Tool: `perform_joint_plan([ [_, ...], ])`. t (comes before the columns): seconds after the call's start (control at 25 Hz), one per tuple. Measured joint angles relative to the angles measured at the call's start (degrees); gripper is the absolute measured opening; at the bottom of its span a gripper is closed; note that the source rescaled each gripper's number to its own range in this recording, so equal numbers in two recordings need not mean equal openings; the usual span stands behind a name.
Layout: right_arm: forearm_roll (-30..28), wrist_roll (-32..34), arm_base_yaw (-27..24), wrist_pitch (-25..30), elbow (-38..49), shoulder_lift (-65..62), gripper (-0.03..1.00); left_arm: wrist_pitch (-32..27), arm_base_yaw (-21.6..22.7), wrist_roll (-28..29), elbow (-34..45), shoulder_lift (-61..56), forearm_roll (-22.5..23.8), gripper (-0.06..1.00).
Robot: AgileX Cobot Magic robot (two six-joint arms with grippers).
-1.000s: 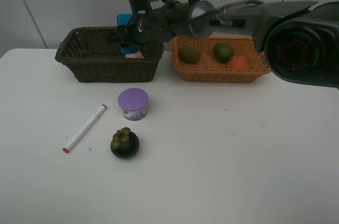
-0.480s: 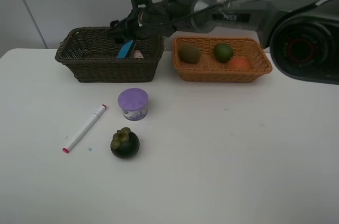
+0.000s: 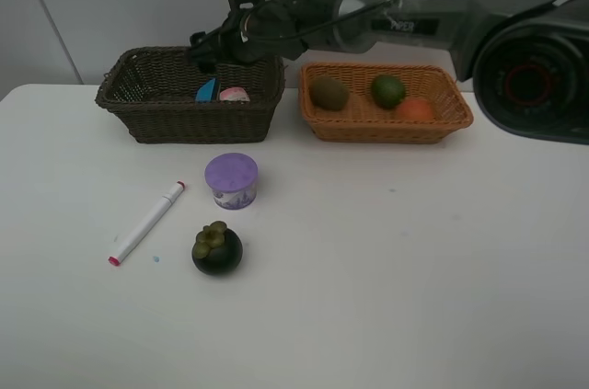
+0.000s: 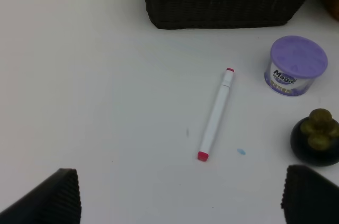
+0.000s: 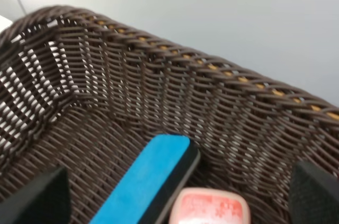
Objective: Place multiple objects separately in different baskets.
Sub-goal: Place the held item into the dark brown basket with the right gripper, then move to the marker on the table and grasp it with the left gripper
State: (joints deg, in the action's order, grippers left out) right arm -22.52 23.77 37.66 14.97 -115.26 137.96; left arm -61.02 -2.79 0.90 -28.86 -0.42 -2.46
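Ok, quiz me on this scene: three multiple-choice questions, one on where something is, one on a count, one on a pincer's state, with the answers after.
1. Where does the blue block lie? A on the bare table; B in the dark basket; C between a pincer's fingers.
2. How many fruits lie in the tan basket? A one; B two; C three.
3. How is the right pincer? A open and empty; B shut on the blue block; C shut on a fruit.

Answers:
1 B: the right wrist view shows it inside the woven walls, beside the pink bottle.
2 C: kiwi, lime and orange fruit.
3 A: its fingers stand wide apart above the dark basket with nothing between them.
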Motion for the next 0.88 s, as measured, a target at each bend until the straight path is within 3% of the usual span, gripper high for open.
perform_joint_plan([
  [0.28, -0.93, 0.0, 0.0, 7.61, 0.0, -4.47, 1.0, 0.0, 0.0, 0.0, 0.0, 0.0, 0.0, 1.0],
  [0.6, -5.54, -0.41, 1.19, 21.78, 0.0, -15.13, 1.0, 0.0, 0.0, 0.0, 0.0, 0.0, 0.0, 1.0],
  [0.88, -6.02, -0.97, 1.32, 32.93, 0.0, -25.19, 1.0, 0.0, 0.0, 0.0, 0.0, 0.0, 0.0, 1.0],
])
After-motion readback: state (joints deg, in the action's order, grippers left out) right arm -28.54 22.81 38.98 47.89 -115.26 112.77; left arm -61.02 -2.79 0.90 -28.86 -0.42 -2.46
